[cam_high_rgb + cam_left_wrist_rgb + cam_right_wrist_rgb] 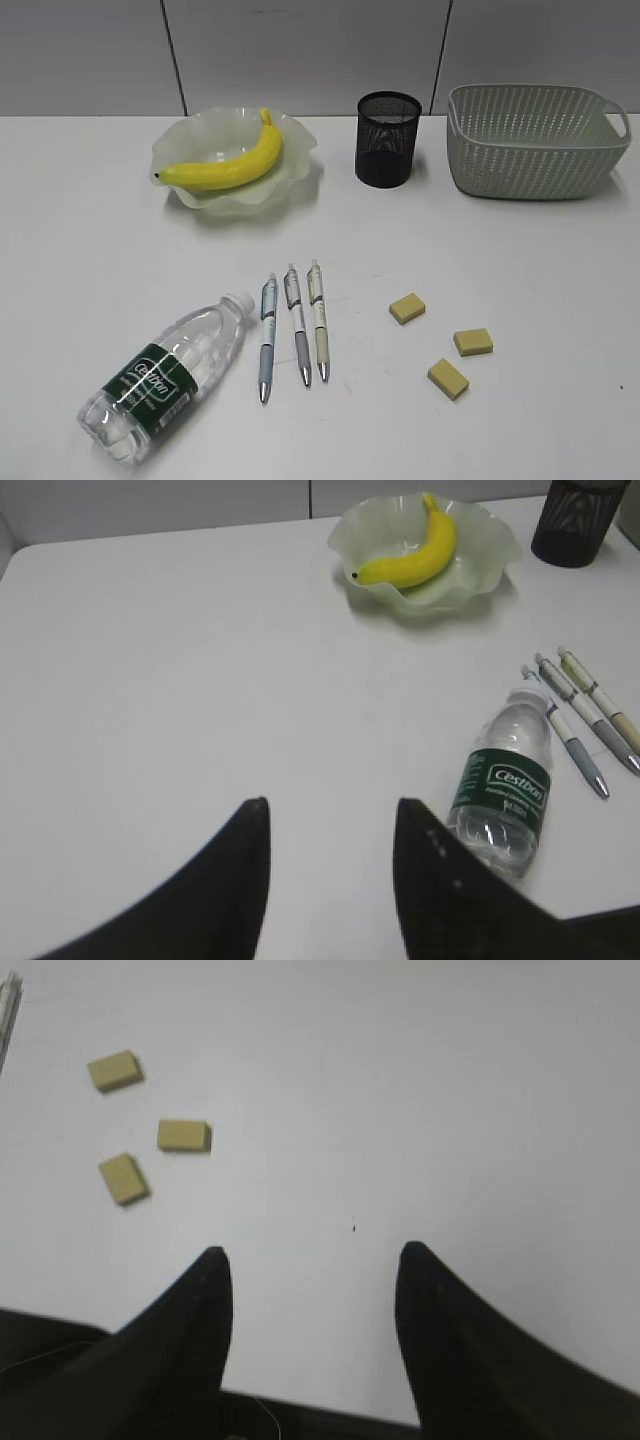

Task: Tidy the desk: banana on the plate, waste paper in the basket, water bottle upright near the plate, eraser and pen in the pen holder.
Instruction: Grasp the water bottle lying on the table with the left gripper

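Observation:
The banana [235, 160] lies in the pale green plate [190, 140] at the back left; both show in the left wrist view, banana [415, 555] and plate [490, 550]. The water bottle [165, 380] lies on its side at the front left, also in the left wrist view [500, 785]. Three pens [295, 325] lie side by side on the desk [90, 250]. Three yellow erasers [450, 345] lie at the right, also in the right wrist view [135, 1130]. The black pen holder [387, 138] and the basket [535, 140] stand at the back. No waste paper shows. My left gripper [330, 805] and right gripper [312, 1252] are open and empty.
The front edge of the desk [330, 1405] runs just under my right gripper. A grey wall [300, 45] stands behind the desk. Neither arm shows in the exterior view.

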`<state>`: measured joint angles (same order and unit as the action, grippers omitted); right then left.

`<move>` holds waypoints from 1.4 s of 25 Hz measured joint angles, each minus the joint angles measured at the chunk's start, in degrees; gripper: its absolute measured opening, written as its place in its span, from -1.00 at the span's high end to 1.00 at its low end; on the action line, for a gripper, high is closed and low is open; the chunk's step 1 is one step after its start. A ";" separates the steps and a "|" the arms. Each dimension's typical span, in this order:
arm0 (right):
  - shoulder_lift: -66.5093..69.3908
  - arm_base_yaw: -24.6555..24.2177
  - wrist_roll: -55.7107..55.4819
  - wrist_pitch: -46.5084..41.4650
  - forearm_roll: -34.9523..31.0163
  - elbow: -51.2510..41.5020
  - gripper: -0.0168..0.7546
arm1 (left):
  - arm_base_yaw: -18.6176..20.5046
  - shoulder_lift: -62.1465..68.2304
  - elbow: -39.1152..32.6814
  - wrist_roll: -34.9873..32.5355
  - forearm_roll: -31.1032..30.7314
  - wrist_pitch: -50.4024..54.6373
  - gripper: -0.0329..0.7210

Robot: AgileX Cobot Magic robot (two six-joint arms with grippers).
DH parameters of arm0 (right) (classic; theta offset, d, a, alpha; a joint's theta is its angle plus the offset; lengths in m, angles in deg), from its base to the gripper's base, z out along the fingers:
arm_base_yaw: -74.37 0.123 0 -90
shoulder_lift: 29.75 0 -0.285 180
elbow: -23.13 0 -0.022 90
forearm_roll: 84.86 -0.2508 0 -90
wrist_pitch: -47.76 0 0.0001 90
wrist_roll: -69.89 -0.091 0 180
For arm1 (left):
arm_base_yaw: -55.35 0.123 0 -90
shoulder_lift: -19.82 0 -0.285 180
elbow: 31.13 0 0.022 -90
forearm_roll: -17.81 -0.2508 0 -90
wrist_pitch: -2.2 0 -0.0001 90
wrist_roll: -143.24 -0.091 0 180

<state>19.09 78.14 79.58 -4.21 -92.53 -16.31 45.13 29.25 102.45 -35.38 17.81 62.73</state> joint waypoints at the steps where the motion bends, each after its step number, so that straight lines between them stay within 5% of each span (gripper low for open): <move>1: -4.32 0.00 -0.06 -1.64 0.00 -1.81 -0.14 | 0.00 1.22 0.00 0.00 0.00 -0.06 0.10; 9: -32.13 0.00 -0.14 -7.53 2.59 -8.26 -0.11 | 0.00 20.06 3.07 -6.79 7.17 -11.83 0.04; 14: -40.10 0.00 -0.41 -7.53 3.01 -8.51 -0.06 | 0.00 42.11 6.46 -19.90 19.38 -20.88 -0.31; 19: -41.44 0.00 -1.85 -7.53 3.73 -8.51 -0.03 | -5.11 66.69 12.93 -27.68 21.83 -22.87 -0.49; 26: -41.44 0.00 -2.59 -7.53 4.14 -8.51 -0.03 | -19.87 93.99 23.97 -19.43 13.18 -23.90 -0.62; 31: -41.44 0.00 -2.65 -7.53 4.17 -8.51 -0.03 | -20.80 106.96 31.36 -15.80 11.52 -19.80 -0.60; 34: -41.44 0.00 -2.70 -7.53 4.17 -8.51 -0.03 | -20.92 109.79 32.94 -13.03 11.44 -18.40 -0.16; 35: -41.44 0.00 -2.70 -7.53 4.17 -8.51 -0.03 | -20.92 109.51 32.98 -12.41 11.44 -18.89 -0.17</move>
<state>-22.35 78.14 76.88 -11.74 -88.36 -24.82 24.21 138.75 135.43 -47.80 29.25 43.84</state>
